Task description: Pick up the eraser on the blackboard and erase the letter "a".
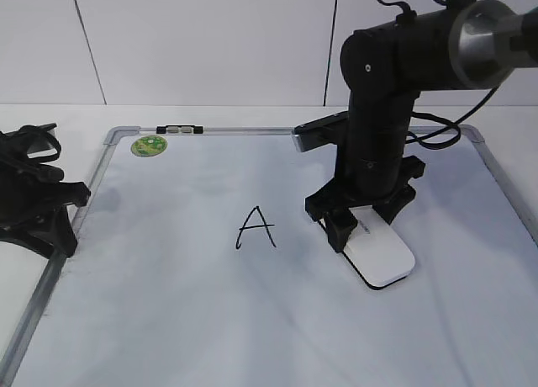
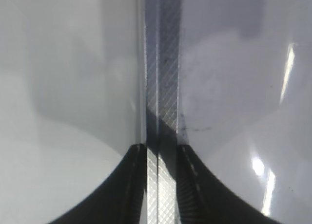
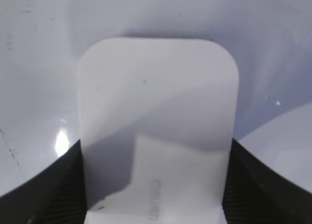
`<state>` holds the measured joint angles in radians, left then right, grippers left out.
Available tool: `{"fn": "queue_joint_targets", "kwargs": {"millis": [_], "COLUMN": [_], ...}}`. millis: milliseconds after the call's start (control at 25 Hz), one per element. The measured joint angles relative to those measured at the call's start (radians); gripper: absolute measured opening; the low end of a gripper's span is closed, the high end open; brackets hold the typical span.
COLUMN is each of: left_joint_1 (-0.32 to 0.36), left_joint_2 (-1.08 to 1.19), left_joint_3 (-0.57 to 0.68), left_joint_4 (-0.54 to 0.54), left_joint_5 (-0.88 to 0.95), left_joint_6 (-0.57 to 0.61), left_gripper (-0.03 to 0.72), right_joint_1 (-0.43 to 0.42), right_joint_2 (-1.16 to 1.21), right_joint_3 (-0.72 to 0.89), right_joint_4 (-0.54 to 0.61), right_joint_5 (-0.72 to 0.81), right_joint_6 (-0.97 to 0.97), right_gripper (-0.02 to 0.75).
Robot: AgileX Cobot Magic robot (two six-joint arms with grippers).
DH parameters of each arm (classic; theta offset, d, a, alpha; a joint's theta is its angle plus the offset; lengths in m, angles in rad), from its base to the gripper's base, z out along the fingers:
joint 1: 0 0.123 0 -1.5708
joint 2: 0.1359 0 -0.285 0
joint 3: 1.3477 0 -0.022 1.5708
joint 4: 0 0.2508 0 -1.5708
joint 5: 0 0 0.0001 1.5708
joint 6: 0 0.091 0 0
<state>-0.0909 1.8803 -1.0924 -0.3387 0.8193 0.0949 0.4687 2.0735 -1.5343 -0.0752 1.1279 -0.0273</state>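
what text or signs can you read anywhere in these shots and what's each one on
"A", handwritten in black marker, on the blackboard, left of the eraser.
Round green sticker at the board's upper left corner: some print on it, too small to read.
Faint grey print on the eraser's top, near the right hand in the right wrist view: too blurred to read.
Left wrist view: no text.

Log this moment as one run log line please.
right gripper: jaws around eraser, on blackboard | left gripper: at left frame | visible: capital A
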Motion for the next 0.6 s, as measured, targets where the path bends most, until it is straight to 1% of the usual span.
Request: {"fn": "queue_joint_targets", "kwargs": {"millis": [280,600], "left_joint_1": [0.0,0.0], "left_joint_2": [0.0,0.0], "left_joint_3": [0.0,0.0], "left_joint_4": [0.0,0.0], "left_joint_5": [0.0,0.0], "left_joint_6": [0.0,0.0], "left_gripper": [0.162,0.164], "right_joint_1": [-0.01,-0.011], "right_joint_2": [-0.041,-0.196], "right_joint_3": [0.004,-0.047], "right_joint_4": [0.06,0.055], "right_joint_5": [-0.001,0.053], "right_joint_6": [0.0,0.083], "right_gripper": [0.527,0.527]}}
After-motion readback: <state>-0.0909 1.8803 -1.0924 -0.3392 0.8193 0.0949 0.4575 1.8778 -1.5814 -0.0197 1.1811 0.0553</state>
